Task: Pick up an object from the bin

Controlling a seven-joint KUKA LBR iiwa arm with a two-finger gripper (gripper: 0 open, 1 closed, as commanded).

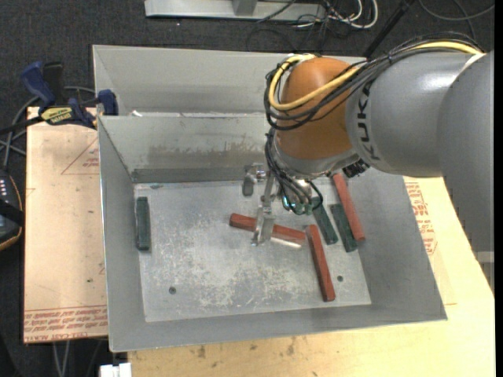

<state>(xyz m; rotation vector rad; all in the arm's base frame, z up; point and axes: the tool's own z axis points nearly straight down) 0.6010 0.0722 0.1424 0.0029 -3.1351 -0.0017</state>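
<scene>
Tool sits down on the red bar in mid bin, apparently set across it for a grip. Spread or pinching: cannot tell. Other bars lie just beside.

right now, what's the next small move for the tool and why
Probably clamp on the short red bar in the middle of the bin before any lift: the tool is down at that bar, about its midpoint. The longer red bar lies close by its right end, so a straight-up lift looks safest.
</scene>
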